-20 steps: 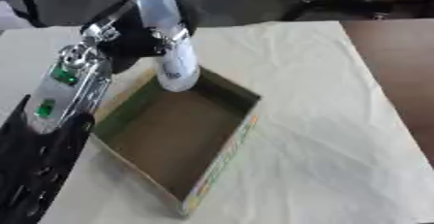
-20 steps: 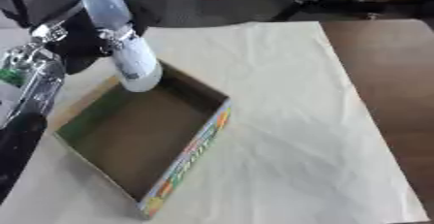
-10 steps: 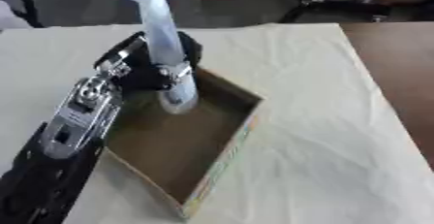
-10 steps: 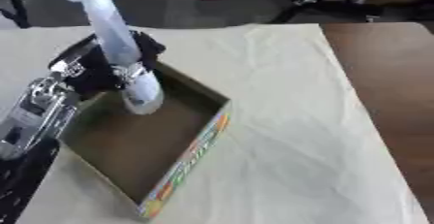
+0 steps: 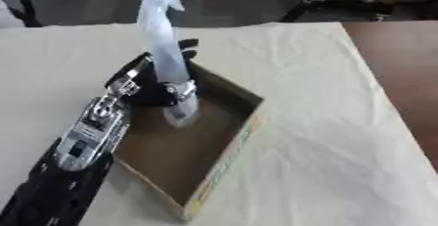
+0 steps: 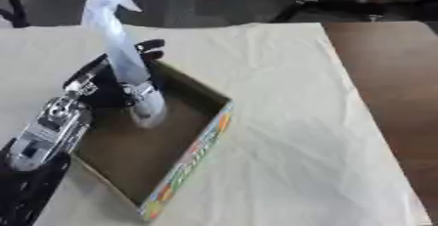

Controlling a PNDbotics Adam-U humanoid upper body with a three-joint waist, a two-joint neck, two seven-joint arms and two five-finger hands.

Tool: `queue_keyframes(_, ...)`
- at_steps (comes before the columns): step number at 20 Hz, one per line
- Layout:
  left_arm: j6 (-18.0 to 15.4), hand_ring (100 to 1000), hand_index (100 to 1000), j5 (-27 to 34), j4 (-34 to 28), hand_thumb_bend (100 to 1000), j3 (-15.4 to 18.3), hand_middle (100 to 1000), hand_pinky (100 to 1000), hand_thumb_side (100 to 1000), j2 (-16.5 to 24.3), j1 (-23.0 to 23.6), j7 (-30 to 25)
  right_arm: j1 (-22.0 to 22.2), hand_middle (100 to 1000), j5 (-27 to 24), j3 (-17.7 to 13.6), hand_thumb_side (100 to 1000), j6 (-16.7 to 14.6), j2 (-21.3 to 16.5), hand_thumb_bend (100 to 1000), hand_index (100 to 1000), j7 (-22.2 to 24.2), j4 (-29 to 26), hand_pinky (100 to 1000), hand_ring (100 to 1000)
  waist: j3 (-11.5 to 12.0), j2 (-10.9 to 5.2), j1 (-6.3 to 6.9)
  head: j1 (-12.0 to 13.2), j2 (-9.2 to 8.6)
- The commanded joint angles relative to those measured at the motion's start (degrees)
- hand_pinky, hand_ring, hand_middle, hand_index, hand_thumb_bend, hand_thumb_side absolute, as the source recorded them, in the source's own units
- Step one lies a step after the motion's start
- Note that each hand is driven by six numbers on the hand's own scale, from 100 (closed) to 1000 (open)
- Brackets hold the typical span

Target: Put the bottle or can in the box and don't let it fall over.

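Bottle (image 5: 165,49) lowered into the box (image 5: 218,169) at centre left, clamped by the left robot hand (image 5: 152,88) above the table (image 5: 325,122).
Tall, clear, probably light and top-heavy, likely slippery; a hold low on its body suits best.

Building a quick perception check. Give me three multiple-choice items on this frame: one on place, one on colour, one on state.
1. Where is the bottle's base?
A. inside the box
B. on the cloth right of the box
C. on the bare wood
2. What colour is the cloth?
A. blue
B. cream
C. black
3. What is the left hand doing?
A. resting open on the cloth
B. curled round the bottle
C. pushing the box wall

Answers: 1 A, the base sits within the box walls. 2 B, the cover is pale cream. 3 B, its fingers wrap the bottle's lower part.
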Motion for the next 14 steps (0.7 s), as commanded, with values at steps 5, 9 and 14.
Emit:
queue_keyframes(5, -5.48, 1000, 824, -12.09, -1.71, 1000, 0.49, 1000, 1000, 445, 2.34, -0.54, -5.63, -0.19, 1000, 0.29, -0.44, 512, -0.13, -0.98, 100, 812, 0.06, -1.33, 979, 1000, 0.14, -0.97, -0.13, -0.48, -0.34)
queue_keyframes(9, -5.53, 1000, 813, -14.41, -1.36, 979, 1.22, 1000, 1000, 397, 3.05, -0.21, -6.64, 0.02, 1000, 0.31, -0.47, 512, -0.18, -1.05, 100, 812, 0.04, -1.33, 979, 1000, 0.29, -1.14, -0.08, -0.62, -0.14)
queue_keyframes(14, -3.59, 1000, 800, -12.26, -2.44, 887, 2.92, 1000, 1000, 359, 4.51, 0.90, -6.01, 0.40, 1000, 0.47, -0.56, 510, -0.19, -1.16, 100, 813, -0.05, -1.33, 979, 1000, 0.51, -1.45, 0.10, -1.01, 0.05)
